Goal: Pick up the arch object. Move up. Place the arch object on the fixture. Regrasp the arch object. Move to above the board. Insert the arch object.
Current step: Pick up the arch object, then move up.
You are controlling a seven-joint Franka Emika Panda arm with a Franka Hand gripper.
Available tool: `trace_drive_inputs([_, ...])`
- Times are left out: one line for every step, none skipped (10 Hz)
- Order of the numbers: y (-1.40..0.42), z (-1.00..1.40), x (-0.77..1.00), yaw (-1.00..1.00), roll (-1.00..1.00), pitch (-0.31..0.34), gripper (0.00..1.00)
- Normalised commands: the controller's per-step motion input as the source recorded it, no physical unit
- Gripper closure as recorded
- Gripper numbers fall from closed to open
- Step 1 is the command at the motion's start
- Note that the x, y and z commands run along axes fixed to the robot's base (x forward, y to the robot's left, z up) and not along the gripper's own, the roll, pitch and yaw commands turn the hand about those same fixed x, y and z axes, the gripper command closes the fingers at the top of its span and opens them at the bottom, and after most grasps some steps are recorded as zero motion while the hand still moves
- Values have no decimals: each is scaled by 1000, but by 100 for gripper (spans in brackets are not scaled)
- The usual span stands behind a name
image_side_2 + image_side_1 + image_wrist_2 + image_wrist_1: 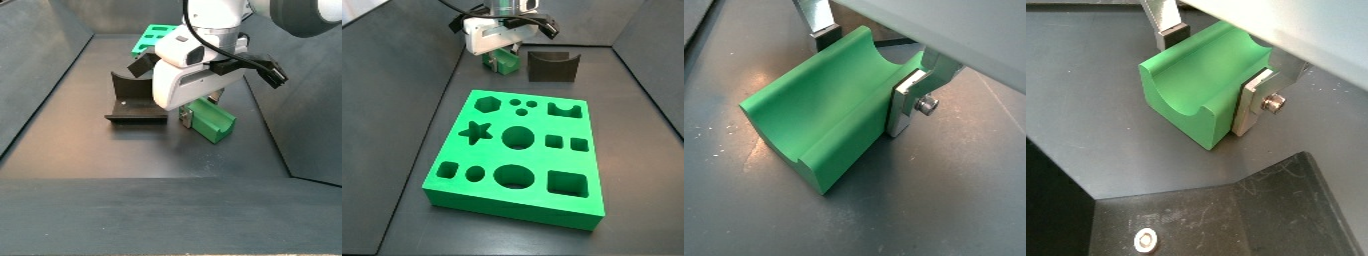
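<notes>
Gripper: my gripper (871, 62) is down at the floor with its silver fingers (911, 100) set on either side of the arch object (818, 115), pads touching both long sides; I am closed onto it, narrow.
Arch object: the green piece (1197, 88) lies on the dark floor with its curved notch facing up; in a side view (210, 121) it seems to rest on the floor, though I cannot be sure it has not left it a little.
Fixture: the fixture (131, 100) stands just beside the piece, empty, its base plate flat on the floor; also seen in a side view (552, 65).
Board: the board (516, 150) lies well apart from my gripper, every hole open, the arch hole (565, 109) on the side nearer the fixture.
Progress: I judge the pick-up is at the grasp itself. Left to do: the lift, the set-down on the fixture, the regrasp, the move above the board, the insertion.
</notes>
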Motion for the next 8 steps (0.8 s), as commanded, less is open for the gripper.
trace_drive_inputs([0,0,0,0,0,0,100])
trace_drive_inputs([0,0,0,0,0,0,100])
trace_drive_inputs([0,0,0,0,0,0,100])
trace_drive_inputs([0,0,0,0,0,0,100])
trace_drive_inputs([0,0,0,0,0,0,100])
trace_drive_inputs([0,833,0,0,0,0,100])
trace_drive_inputs([-15,833,24,-15,3,-7,100])
trace_drive_inputs([-11,767,7,-19,11,1,100])
